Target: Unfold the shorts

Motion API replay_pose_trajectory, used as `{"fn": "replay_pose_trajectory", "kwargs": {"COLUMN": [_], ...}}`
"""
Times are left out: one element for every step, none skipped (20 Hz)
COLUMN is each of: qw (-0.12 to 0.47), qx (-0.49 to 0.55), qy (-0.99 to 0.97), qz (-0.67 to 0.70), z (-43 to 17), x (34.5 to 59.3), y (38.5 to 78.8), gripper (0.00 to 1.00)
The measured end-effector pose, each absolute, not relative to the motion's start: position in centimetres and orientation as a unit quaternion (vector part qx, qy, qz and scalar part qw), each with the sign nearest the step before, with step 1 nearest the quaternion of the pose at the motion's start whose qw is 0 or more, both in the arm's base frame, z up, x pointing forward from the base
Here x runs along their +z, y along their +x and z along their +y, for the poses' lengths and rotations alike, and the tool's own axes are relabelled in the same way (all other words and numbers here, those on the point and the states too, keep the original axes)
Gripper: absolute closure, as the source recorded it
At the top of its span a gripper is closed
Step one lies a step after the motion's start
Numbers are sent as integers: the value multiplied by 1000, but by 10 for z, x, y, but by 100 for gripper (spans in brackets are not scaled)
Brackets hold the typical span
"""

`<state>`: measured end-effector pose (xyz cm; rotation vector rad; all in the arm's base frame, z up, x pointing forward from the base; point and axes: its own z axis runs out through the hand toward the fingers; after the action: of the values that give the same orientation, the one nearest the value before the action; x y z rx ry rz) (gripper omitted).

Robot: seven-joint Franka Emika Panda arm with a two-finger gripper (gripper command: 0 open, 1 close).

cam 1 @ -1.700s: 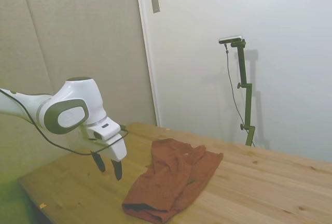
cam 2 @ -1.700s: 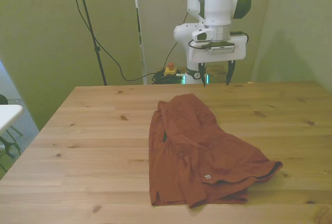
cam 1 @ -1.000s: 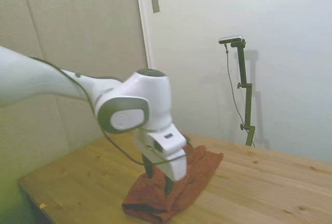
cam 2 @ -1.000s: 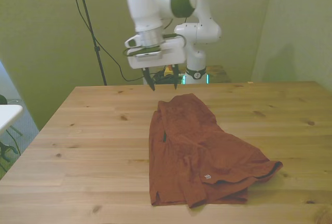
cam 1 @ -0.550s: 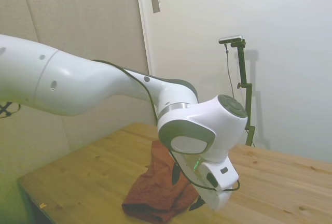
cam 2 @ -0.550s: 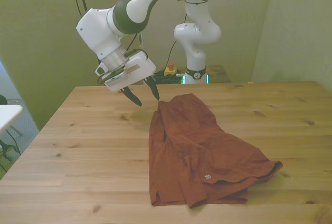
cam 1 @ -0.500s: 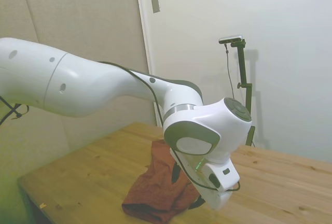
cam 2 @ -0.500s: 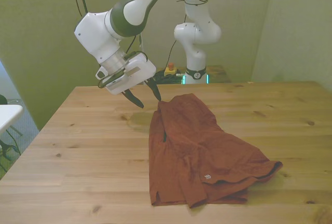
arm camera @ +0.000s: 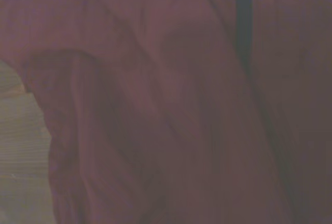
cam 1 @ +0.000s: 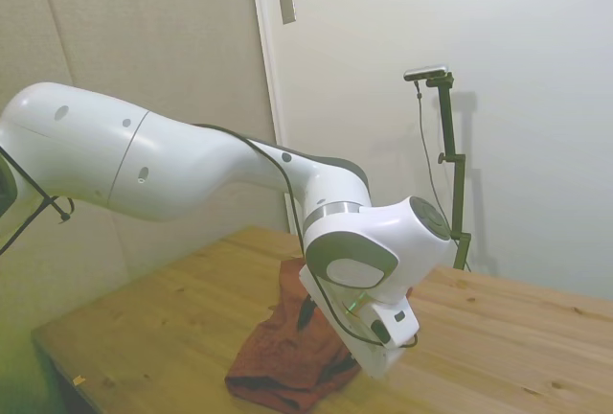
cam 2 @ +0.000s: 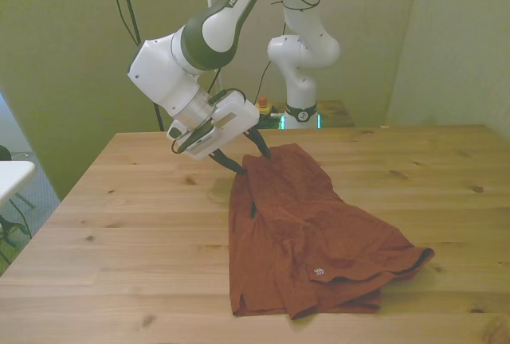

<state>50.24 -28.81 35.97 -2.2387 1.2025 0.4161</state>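
Wooden planks make up the table (cam 2: 119, 224), which stands before plain pale walls. Toward the front view's left the boards are bare. Next comes the gripper (cam 2: 253, 162), tilted steeply, its two dark fingers (cam 2: 232, 166) spread wide with nothing between them. It sits at the far-edge end of the shorts (cam 2: 307, 228); one fingertip is down by the cloth's left border and the other by its top hem, though whether either touches the fabric cannot be told. Half a second ago the gripper hung a little higher and further toward the front view's left, over bare wood beside the garment; it has since dropped and slid in over the cloth. The shorts have not moved: they lie folded and wrinkled from mid-table toward the near edge, dark trim showing at the front view's right corner. Up close, the wrist view is filled with blurred rust-red fabric (arm camera: 171, 110) and a dark strip, with a sliver of wood.

In the side view, the arm (cam 1: 192, 170) hides much of the shorts (cam 1: 278, 366).
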Motion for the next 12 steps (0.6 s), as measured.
{"fn": "replay_pose_trajectory", "kwargs": {"qw": [279,279,279,279,279,279,280,282,286,290,291,292], "qx": [156,156,158,161,164,168,171,173,174,173,173,172], "qy": [-834,-834,-833,-833,-832,-832,-833,-833,-832,-833,-833,-834], "qz": [449,450,451,451,450,449,447,444,442,439,437,436], "z": [-289,-290,-290,-289,-287,-285,-283,-280,-278,-276,-275,-274], "x": [359,358,356,353,349,346,342,339,337,337,337,337], "y": [502,502,502,502,502,503,504,505,506,508,509,509], "gripper": [0,0,0,0,0,0,0,0,0,0,0,100]}}
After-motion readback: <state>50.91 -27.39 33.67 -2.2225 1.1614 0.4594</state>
